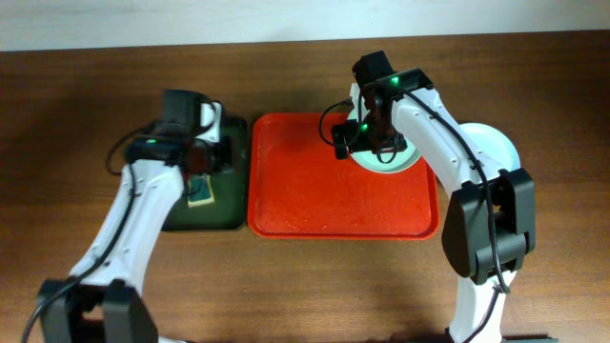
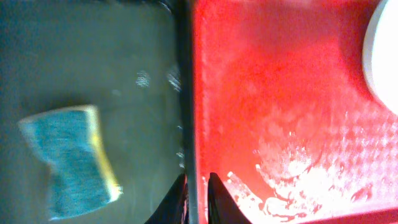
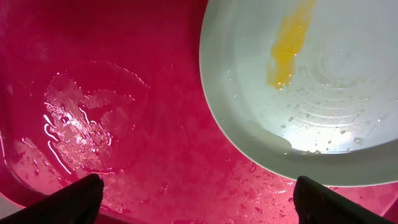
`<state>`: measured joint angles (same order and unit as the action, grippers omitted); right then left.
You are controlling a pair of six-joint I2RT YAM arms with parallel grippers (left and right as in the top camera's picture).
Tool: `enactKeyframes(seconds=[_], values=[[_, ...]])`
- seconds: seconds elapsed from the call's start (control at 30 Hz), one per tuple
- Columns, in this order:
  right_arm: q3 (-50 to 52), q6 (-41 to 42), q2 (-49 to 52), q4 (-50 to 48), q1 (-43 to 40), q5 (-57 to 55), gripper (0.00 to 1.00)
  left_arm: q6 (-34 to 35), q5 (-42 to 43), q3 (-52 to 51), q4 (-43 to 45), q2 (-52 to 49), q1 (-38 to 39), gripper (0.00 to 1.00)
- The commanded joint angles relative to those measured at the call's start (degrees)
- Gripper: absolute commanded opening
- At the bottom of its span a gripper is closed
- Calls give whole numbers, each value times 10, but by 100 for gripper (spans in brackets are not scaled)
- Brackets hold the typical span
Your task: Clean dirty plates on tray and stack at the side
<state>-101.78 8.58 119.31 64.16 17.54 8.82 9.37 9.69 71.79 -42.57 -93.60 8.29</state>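
The red tray [image 1: 315, 205] lies in the middle of the table, and its floor is wet. One pale plate [image 1: 389, 162] sits in the tray's far right corner; another is right of the tray, partly behind my right arm. In the right wrist view the plate [image 3: 323, 106] has a yellow smear and water drops. My right gripper [image 3: 202, 202] is open and empty, above the tray floor [image 3: 124, 93] just beside the plate's rim; overhead it is over the plate's left part [image 1: 365, 133]. My left gripper [image 2: 199, 202] is nearly closed and empty, moving above the dark green tray's right rim [image 2: 185, 93], next to the red tray [image 2: 280, 93].
The dark green tray [image 1: 227, 217] lies left of the red tray, touching it. A blue and yellow sponge [image 1: 200, 193] lies in it, also seen in the left wrist view [image 2: 71, 162]. The plate's edge shows in the left wrist view [image 2: 384, 56]. Brown table all round.
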Motion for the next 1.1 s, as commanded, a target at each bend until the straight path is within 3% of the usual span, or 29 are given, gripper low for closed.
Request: enactKeyframes(seconds=[0.0,0.17,0.33,0.67,1.07], values=[[6,-2,-15,-2,-3,-5,99,-18,3,61,-26,-44,14,11],[6,-2,-15,-2,-3,-5,98,-48,-17,257,-151,-157,15,20],[6,-2,-15,-2,-3,-5,99,-52,-21,306,-145,-239,18,37],[6,-2,-15,-2,-3,-5,99,-52,-38,306,-110,-326,35,30],[6,-2,-15,-2,-3,-5,99,-51,-55,271,-93,-332,41,17]])
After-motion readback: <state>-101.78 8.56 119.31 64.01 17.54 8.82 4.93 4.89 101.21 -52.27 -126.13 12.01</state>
